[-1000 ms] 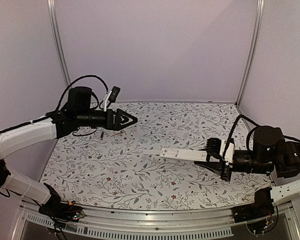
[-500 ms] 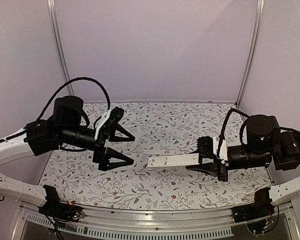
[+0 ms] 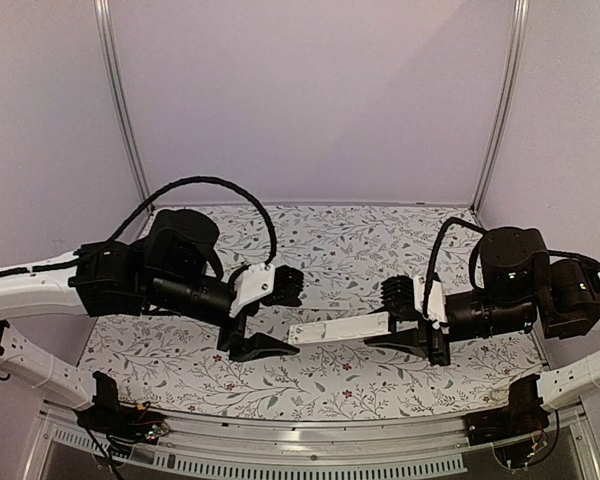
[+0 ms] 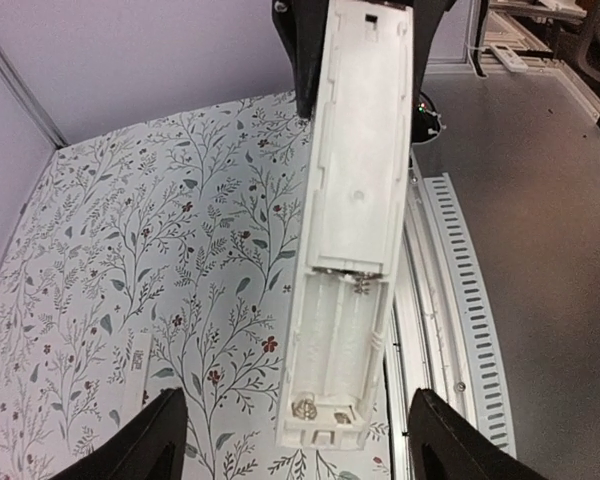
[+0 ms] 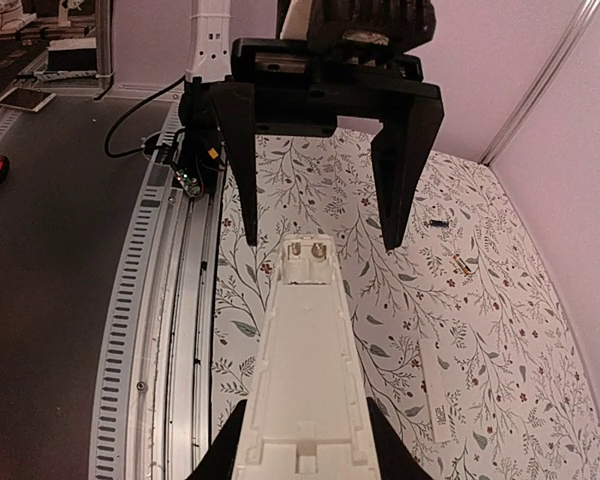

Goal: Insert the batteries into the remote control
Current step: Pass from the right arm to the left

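The right gripper [image 3: 398,322] pinches the remote control [image 3: 340,328] by 1 end, holding it above the table [image 3: 380,240]. The remote's open battery bay sits between the spread jaws of the left gripper [image 3: 283,318], touching neither finger. The blackish battery [image 5: 436,222] and the brass battery [image 5: 464,265] lie on the table, well outside both pairs of jaws.

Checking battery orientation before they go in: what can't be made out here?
- Batteries: right wrist view, too small to tell their ends; top view, too small or hidden behind the left arm.
- Remote: any polarity marks in its compartment, left wrist view, too blurred; button side faces away in both wrist views.
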### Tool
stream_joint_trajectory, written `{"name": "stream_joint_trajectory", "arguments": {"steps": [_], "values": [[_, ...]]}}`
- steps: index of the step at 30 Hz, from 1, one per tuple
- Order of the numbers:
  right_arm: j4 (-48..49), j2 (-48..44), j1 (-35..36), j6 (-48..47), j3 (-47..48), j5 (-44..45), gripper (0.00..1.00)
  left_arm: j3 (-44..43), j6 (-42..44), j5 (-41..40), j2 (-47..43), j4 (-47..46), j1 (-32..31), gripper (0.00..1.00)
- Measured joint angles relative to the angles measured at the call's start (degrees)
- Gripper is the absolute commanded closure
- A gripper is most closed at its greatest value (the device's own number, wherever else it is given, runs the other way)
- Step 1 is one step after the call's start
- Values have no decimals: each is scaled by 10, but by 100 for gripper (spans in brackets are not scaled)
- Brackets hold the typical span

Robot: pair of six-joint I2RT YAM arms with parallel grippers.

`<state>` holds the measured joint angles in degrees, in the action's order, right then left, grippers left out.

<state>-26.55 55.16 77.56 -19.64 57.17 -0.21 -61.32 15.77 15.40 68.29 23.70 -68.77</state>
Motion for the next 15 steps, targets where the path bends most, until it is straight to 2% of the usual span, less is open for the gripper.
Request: {"name": "stream_joint_trajectory", "arguments": {"steps": [5, 15], "values": [[0, 3, 0, 7, 3, -9, 100, -12, 12, -35, 26, 0, -18, 38], [1, 4, 0, 12, 3, -10, 100, -14, 31, -71, 30, -3, -41, 45]]}}
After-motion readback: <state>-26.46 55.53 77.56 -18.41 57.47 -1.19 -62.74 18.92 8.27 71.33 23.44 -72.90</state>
